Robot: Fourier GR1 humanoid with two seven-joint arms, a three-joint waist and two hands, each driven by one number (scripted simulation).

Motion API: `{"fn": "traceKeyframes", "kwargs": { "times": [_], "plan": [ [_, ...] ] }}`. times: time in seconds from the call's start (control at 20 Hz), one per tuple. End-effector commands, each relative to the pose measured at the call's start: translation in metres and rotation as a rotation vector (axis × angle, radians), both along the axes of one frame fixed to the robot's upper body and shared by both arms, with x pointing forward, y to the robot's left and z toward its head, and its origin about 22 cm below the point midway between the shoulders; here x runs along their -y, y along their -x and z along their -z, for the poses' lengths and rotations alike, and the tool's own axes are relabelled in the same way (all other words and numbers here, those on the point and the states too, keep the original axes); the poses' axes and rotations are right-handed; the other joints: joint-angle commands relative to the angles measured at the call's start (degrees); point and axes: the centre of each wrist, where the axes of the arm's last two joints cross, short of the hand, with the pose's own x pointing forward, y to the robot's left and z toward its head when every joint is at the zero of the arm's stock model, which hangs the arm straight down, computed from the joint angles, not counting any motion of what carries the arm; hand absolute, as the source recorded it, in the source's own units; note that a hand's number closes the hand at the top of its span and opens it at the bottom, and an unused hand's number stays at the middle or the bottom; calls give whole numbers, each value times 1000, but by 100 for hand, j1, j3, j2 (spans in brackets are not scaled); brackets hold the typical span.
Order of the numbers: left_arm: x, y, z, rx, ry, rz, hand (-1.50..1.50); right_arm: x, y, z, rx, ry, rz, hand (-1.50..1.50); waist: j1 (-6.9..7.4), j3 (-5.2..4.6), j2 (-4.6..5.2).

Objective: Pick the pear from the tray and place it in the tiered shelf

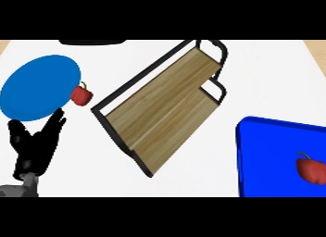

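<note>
you've got a white counter (275, 78) with the tiered shelf (167, 109) lying across its middle: black frame, two wooden boards, running diagonally from the far edge down toward the near centre. at the counter's near right corner sits the blue tray (275, 157), cut off by the view's edge. a round blue plate (39, 88) sits near the left edge.

your task's thing, the pear (312, 169), lies on the tray toward its right side. it looks red and glossy, lumpy, with a short dark stem on top, more pepper-like than pear-like. a second red fruit (82, 95) of the same look lies on the counter touching the plate's right rim.

left hand (34, 143) shows at the near left edge, fingers up and spread, holding nothing, its fingertips overlapping the plate's near rim. the pear is well apart from it, across the whole counter with the shelf between. right hand doesn't show.
</note>
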Motion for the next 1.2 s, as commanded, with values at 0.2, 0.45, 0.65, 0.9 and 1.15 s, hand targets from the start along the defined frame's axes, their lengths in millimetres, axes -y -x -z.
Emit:
{"fn": "traceKeyframes", "kwargs": {
  "times": [0.2, 0.45, 0.65, 0.9, 1.15],
  "plan": [
    [20, -1, 16, -34, 36, 52, 0, -17, -18, -49, -173, 25, 125, -150, 279, -47, 103],
    [25, -8, 6, -45, 39, 86, 0, -13, -41, -50, -271, 61, 201, -150, 402, -47, 120],
    [18, -25, -5, -50, 37, 82, 0, -5, -63, -40, -348, 61, 218, -150, 402, -38, 130],
    [32, -16, 9, -38, 30, 104, 0, -10, -81, -33, -454, 56, 211, -150, 492, -47, 138],
    [29, -20, 0, -51, 29, 87, 0, -20, -94, -22, -528, 75, 179, -150, 428, -42, 102]
  ]
}}
